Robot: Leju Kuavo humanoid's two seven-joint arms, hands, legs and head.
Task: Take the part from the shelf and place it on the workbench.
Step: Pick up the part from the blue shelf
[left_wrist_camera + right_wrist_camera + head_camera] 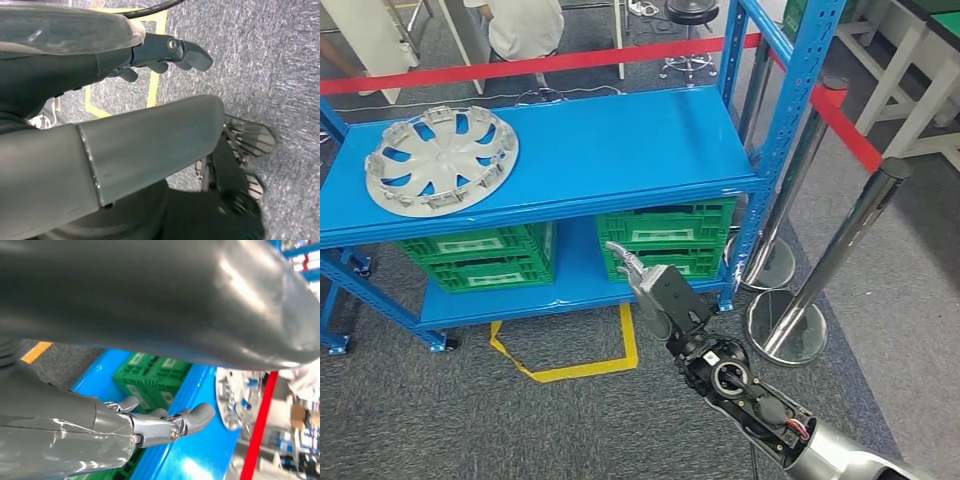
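Observation:
The part is a silver wheel cover (441, 160) lying flat on the left end of the blue shelf's upper board (622, 150). It also appears in the right wrist view as a silver wheel cover (236, 395) beyond the shelf edge. My right hand (656, 290) is raised in front of the lower shelf, well to the right of and below the cover, fingers extended and apart, holding nothing. The right wrist view has its fingers (166, 422) stretched out, empty. My left hand (162, 55) hangs over the grey floor, fingers apart, empty.
Four green crates (482, 258) (667, 238) sit on the lower shelf. Chrome barrier posts (795, 320) with red tape (841, 115) stand right of the shelf. Yellow floor tape (561, 360) marks the carpet in front. A person (520, 25) sits behind the shelf.

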